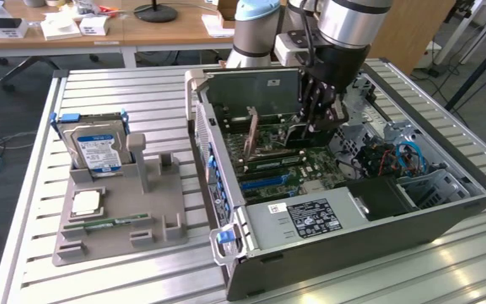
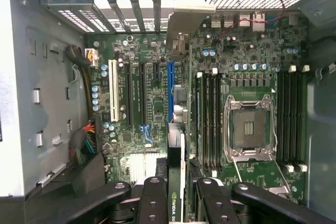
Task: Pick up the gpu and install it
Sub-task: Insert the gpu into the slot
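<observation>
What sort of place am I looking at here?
Probably a robotics lab or workshop: a robot arm reaches into an open computer case on a slatted metal table, with office desks behind.

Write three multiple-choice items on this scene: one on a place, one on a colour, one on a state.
1. Where is the hard drive?
A. upright in the grey tray
B. flat on the floor
C. on a wooden desk

2. The hard drive's label is:
A. red and yellow
B. blue and white
C. plain green

3. The gripper is:
A. open and empty
B. shut on a screwdriver
C. shut on the gpu inside the computer case

Answers:
1. A, as it stands in the tray's end holder.
2. B, as those colours show on its face.
3. C, as the fingers flank the card above the motherboard.
</observation>
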